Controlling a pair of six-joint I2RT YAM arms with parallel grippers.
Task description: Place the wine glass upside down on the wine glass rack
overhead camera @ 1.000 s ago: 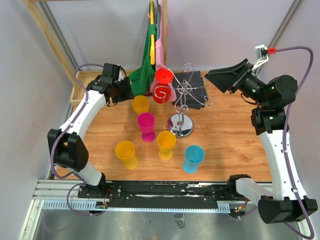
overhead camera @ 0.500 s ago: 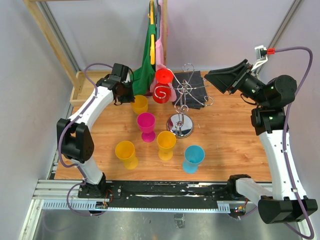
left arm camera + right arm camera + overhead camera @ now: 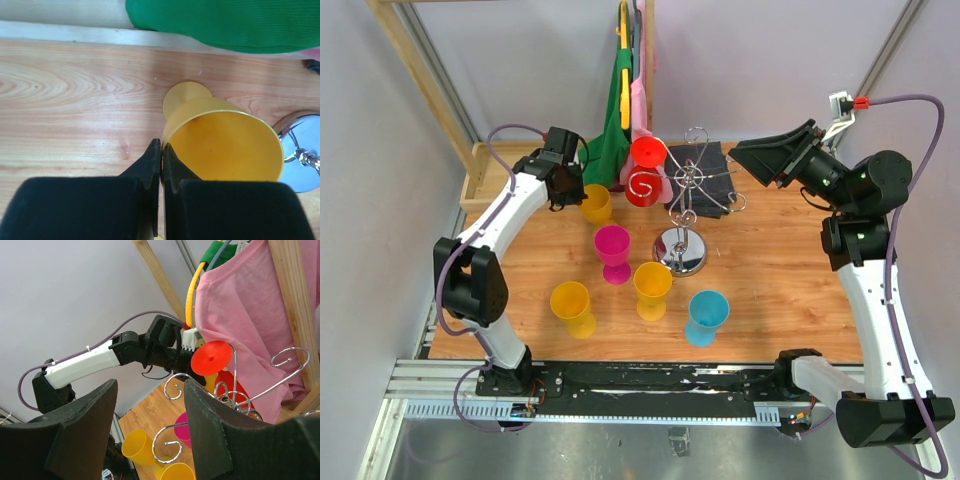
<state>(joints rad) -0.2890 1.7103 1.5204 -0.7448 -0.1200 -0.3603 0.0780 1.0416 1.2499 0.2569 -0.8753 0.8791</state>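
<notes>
The wooden table [image 3: 770,285] here holds the rack [image 3: 680,252], a dark cloth [image 3: 713,153], a back yellow goblet [image 3: 599,203], left yellow goblet [image 3: 571,305], middle yellow goblet [image 3: 652,284], pink goblet [image 3: 613,250] and blue goblet [image 3: 706,316].

Pale lilac-grey walls [image 3: 520,60] are closing in the scene on the far side and on both flanks. A table [image 3: 770,260] with a warm wood-grain top is filling the middle, and soft, even light is falling on it, casting only faint shadows. A bare timber frame [image 3: 420,70] is rising at the table's far left, and another post [image 3: 647,40] is standing at the far middle, where a green garment [image 3: 610,140] and a pink garment [image 3: 638,110] are hanging. A dark cloth [image 3: 715,165] is lying at the far edge, and a small wooden box [image 3: 480,170] is sitting at the far left. A slotted aluminium rail [image 3: 650,385] is running along the near edge, with a grey metal surface [image 3: 620,450] showing below it.
</notes>
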